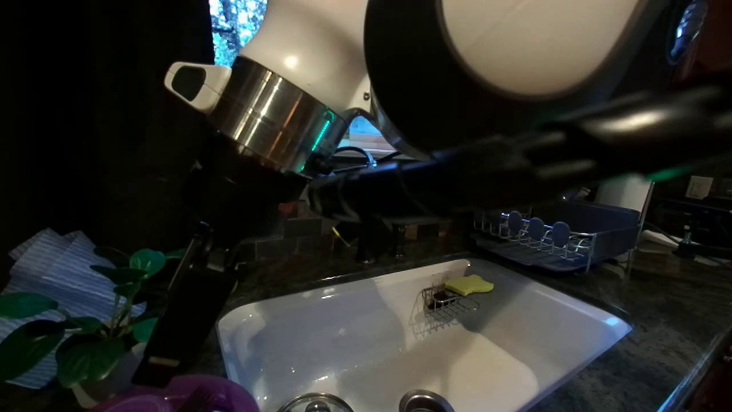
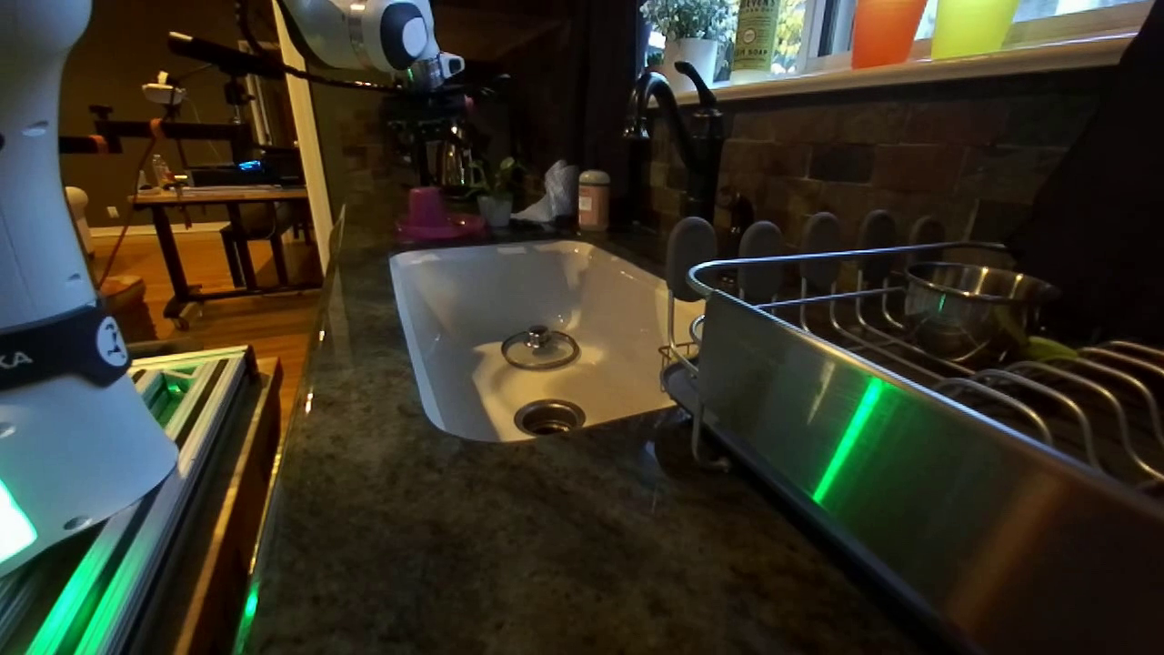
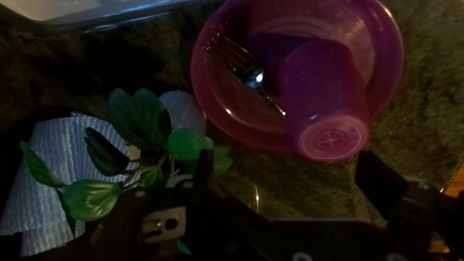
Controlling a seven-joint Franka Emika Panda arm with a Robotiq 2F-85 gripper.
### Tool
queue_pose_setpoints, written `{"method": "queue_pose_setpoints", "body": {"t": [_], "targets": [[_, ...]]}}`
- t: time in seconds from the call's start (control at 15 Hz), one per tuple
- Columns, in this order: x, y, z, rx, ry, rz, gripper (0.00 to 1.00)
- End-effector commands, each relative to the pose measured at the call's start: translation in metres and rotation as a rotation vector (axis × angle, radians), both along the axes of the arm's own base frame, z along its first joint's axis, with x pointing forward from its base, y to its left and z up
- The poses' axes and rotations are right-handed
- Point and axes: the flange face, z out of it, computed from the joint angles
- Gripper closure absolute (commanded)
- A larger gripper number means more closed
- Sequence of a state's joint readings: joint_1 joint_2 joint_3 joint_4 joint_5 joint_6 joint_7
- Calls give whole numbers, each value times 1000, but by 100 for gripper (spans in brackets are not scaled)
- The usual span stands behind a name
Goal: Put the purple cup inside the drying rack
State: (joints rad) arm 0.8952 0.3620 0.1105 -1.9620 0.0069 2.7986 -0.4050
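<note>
The purple cup stands upside down on a magenta plate in the wrist view, its base facing up toward the camera. The cup also shows in an exterior view at the far end of the sink. My gripper is open and empty above the counter; its right fingertip appears just below the cup's base in the wrist view. The dark gripper hangs above the cup in an exterior view. The drying rack stands at the opposite end of the sink; it also shows in an exterior view.
A fork lies on the plate. A potted plant and a striped cloth are beside it. The white sink lies between plate and rack, with a sponge. A faucet rises behind. A steel pot sits in the rack.
</note>
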Motion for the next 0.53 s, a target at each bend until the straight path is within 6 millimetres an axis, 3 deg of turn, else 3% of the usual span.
{"method": "queue_pose_setpoints", "body": {"t": [0.0,0.33,0.4,0.47], "targets": [[1,0,1,0,-1,-1,0],[-8,23,6,56,61,-146,0],[-3,10,9,45,43,-110,0],[-5,13,10,49,45,-111,0]]}}
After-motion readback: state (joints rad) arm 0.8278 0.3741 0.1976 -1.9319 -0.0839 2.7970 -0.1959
